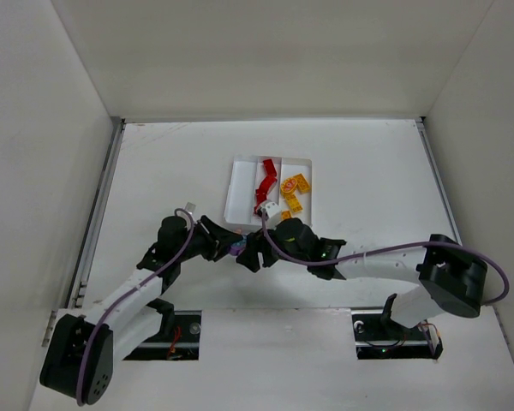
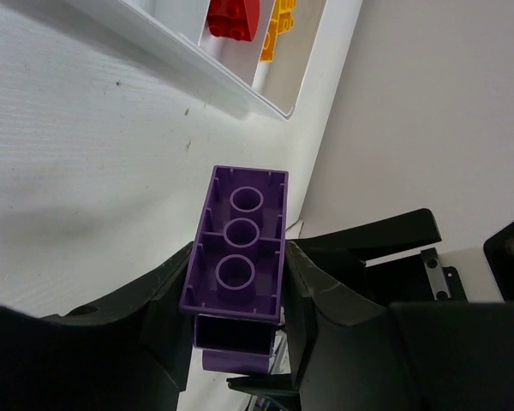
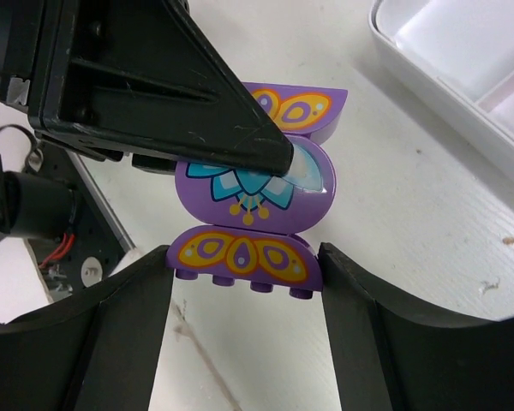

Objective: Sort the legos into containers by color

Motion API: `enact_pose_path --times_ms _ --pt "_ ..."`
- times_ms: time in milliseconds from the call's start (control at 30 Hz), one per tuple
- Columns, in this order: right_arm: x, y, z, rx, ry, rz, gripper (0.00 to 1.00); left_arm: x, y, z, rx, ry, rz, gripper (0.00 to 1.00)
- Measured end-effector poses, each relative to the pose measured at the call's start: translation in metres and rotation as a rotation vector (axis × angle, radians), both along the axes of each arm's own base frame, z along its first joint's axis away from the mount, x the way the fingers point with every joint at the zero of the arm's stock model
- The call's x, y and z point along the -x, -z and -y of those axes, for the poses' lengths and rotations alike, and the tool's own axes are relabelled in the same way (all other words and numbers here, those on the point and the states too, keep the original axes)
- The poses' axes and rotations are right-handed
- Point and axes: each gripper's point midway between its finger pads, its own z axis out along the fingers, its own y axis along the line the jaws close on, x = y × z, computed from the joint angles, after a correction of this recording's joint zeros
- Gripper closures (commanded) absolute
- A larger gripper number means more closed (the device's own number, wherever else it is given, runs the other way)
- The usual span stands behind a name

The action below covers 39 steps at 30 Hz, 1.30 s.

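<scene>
Gripping purple lego point(image 2: 238, 229) inside left pincer point(image 2: 240, 261), right pincer point(image 3: 247, 259) clamped on its printed end

No legible text, numbers or brand marks in any view; the purple lego point(image 3: 253, 205) at mid-frame bears only a butterfly-and-flower print.

lego point(image 2: 236, 257): smooth glossy plastic | tray point(image 2: 197, 68): glossy wht plastic | table point(image 2: 60, 171) by tray: matt, fine-ribbed | R fingers point(image 3: 111, 342): matt blk plastic
</scene>
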Motion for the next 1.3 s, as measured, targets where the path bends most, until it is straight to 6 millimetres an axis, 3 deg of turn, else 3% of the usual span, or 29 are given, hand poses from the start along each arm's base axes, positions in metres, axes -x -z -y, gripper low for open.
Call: enact_pose_path --times_ms 333,500,667,733,1067,1300 --pt "-0.001 -0.014 -0.003 -0.068 -0.001 0.034 0.54 -0.003 -0.014 -0.011 0.051 -0.019 0.013 0.94" --pt "0.013 -0.012 0.015 -0.043 -0.02 0.009 0.54 -0.031 -0.012 -0.042 0.006 -0.188 0.05 0.94" --pt "0.007 -0.022 0.02 -0.059 -0.002 0.018 0.52 -0.04 -0.016 -0.055 -0.008 -0.249 0.08 0.94" --pt "-0.008 -0.022 0.021 -0.045 0.036 0.014 0.51 -0.039 -0.017 -0.054 -0.013 -0.244 0.091 0.94" --pt "-0.145 -0.035 -0.009 0.055 0.315 0.089 0.44 -0.039 -0.028 -0.056 -0.044 -0.266 0.171 0.92" --pt "-0.208 -0.014 -0.008 0.143 0.401 0.107 0.44 -0.038 -0.006 -0.061 -0.079 -0.288 0.121 0.91"
